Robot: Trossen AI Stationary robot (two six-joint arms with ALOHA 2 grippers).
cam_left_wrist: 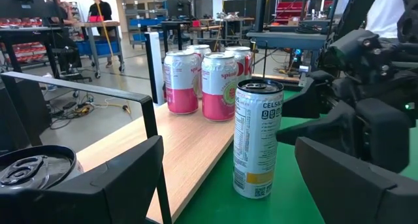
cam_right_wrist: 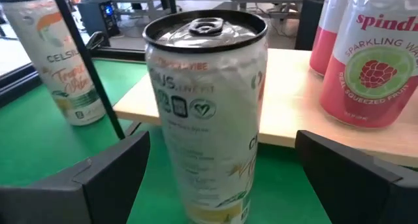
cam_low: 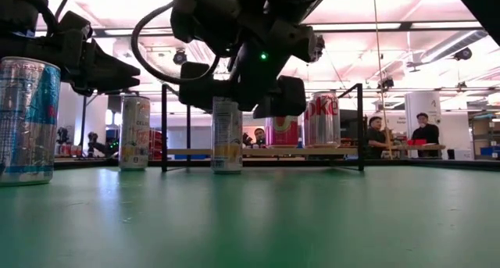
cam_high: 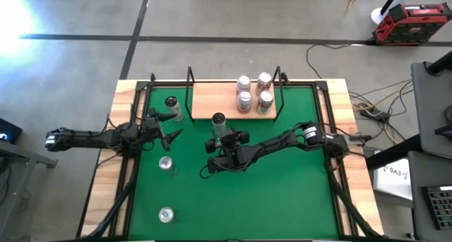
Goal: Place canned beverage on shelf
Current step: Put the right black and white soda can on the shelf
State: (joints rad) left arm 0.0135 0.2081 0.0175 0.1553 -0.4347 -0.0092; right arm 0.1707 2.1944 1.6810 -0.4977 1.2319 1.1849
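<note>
On the green felt table (cam_high: 282,192), the right gripper (cam_high: 220,139), fingers apart, frames an upright white can (cam_high: 218,121) just before the light-wood shelf (cam_high: 212,101), poised to grasp; the left gripper (cam_high: 168,126) waits, parted.

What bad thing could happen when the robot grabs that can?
The right tool is open around the upright can, which stands close to the shelf edge. A crooked squeeze might tip it. Lifting too low could bump it into the board. Four cans already crowd one end, so it might knock them.
</note>
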